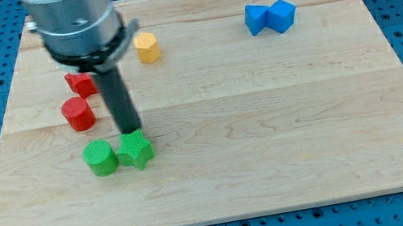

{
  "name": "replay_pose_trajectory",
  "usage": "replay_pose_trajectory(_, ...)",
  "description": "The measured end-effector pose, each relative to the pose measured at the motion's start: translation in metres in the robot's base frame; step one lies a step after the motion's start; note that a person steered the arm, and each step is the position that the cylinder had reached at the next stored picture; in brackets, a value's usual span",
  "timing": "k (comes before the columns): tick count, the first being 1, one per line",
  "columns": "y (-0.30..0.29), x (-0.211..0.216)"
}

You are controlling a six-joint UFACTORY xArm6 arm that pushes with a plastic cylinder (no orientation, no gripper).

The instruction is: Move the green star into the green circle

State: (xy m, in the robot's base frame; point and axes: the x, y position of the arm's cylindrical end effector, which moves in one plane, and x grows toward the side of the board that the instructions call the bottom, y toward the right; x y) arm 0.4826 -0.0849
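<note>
The green star (pixel 136 150) lies low on the board's left half, touching the green circle (pixel 100 159), a round cylinder just to its left. My tip (pixel 131 130) ends at the star's top edge, right behind it, and the dark rod rises from there up to the grey arm body at the view's top left.
A red cylinder (pixel 78 114) and a red block (pixel 81 84), partly hidden by the arm, lie left of the rod. A yellow hexagon (pixel 146 47) sits near the top edge. Two blue blocks (pixel 256 18) (pixel 281 16) touch at the top right. The wooden board (pixel 287 131) rests on blue pegboard.
</note>
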Motion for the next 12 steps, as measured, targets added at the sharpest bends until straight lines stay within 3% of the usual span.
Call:
replay_pose_trajectory(1,0.028,0.013)
replay_pose_trajectory(2,0.097,0.017)
replay_pose_trajectory(3,0.111,0.064)
replay_pose_trajectory(4,0.073,0.090)
replay_pose_trajectory(6,0.052,0.047)
replay_pose_trajectory(9,-0.025,0.051)
replay_pose_trajectory(10,0.013,0.055)
replay_pose_trajectory(11,0.079,0.027)
replay_pose_trajectory(12,0.081,-0.021)
